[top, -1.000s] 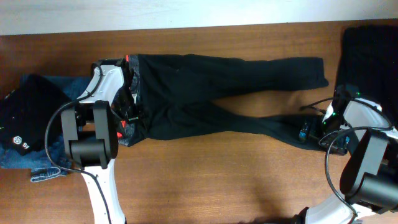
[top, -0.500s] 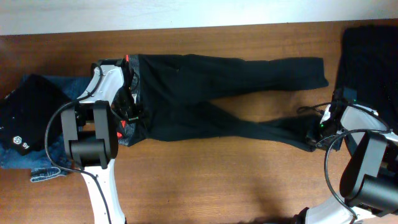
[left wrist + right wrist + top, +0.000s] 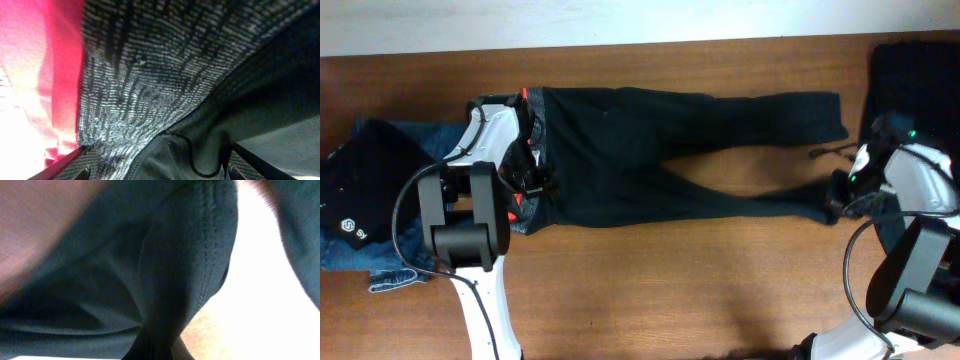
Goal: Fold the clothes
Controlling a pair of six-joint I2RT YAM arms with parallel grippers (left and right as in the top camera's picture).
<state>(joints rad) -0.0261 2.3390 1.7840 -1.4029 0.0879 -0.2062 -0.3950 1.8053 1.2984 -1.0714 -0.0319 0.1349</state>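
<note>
Lying on the worktop [image 3: 670, 290], black trousers [image 3: 650, 150] span between our grippers. Right gripper [image 3: 832, 205]: jaws clamped on a leg hem [image 3: 190, 255]; left gripper [image 3: 531, 165]: jaws apart around the waistband [image 3: 150, 90].

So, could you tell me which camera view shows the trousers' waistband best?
The left wrist view: the waistband fills it, grey knit beside red. Overhead, the left arm hides most of it, leaving slivers. The right wrist view shows only the black trouser leg end.

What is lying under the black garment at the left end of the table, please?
Visible beneath the black garment are blue denim jeans; their middle is covered.
</note>
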